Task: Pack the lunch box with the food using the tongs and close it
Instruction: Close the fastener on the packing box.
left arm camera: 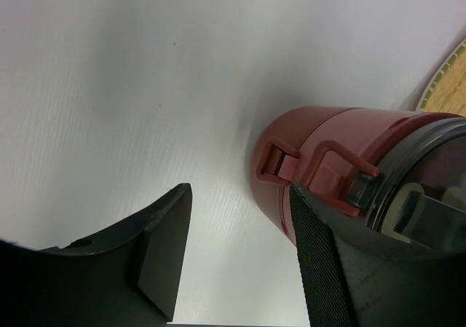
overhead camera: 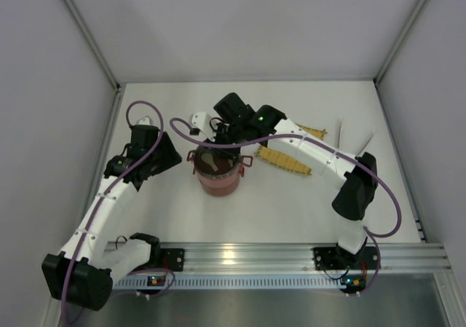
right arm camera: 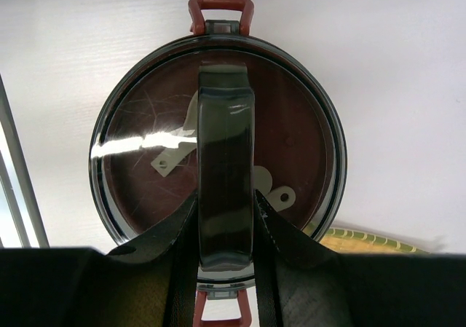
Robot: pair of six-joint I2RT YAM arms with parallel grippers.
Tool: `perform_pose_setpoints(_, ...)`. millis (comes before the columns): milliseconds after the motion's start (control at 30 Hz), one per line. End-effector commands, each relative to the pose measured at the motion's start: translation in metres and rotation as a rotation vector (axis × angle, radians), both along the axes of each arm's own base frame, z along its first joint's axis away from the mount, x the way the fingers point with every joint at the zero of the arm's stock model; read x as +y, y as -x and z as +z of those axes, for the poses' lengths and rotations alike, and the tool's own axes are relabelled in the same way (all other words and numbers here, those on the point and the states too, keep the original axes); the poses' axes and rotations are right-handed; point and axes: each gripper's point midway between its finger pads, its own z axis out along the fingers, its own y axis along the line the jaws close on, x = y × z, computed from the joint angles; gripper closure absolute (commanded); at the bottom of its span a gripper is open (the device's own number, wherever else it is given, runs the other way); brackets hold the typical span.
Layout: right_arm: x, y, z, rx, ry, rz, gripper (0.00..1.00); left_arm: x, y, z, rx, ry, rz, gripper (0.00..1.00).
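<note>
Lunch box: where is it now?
Lunch box sits centre in the top view, just left of the yellow mat. Right gripper shut on its lid handle; left gripper open at its left.

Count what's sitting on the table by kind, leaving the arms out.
lunch box: 1
woven mat: 1
tongs: 1
Total: 3
</note>
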Motion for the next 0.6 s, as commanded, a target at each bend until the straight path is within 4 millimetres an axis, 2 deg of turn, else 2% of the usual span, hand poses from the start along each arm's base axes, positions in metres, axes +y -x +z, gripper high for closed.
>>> perform_pose_setpoints(0,0.003,-0.002,0.013,-0.007,-0.031,0.015,1.00,-0.001,-0.004,0.017,-0.044,0.006,0.001,0.38)
perform_pose_setpoints(233,0.008,0.004,0.008,0.019,-0.050,0.048,1.00,-0.001,-0.005,0.015,-0.039,0.005,-0.001,0.38)
perform_pose_setpoints(567,0.005,0.003,-0.002,0.012,-0.021,0.066,0.99,-0.002,-0.005,0.015,-0.039,0.006,-0.005,0.38)
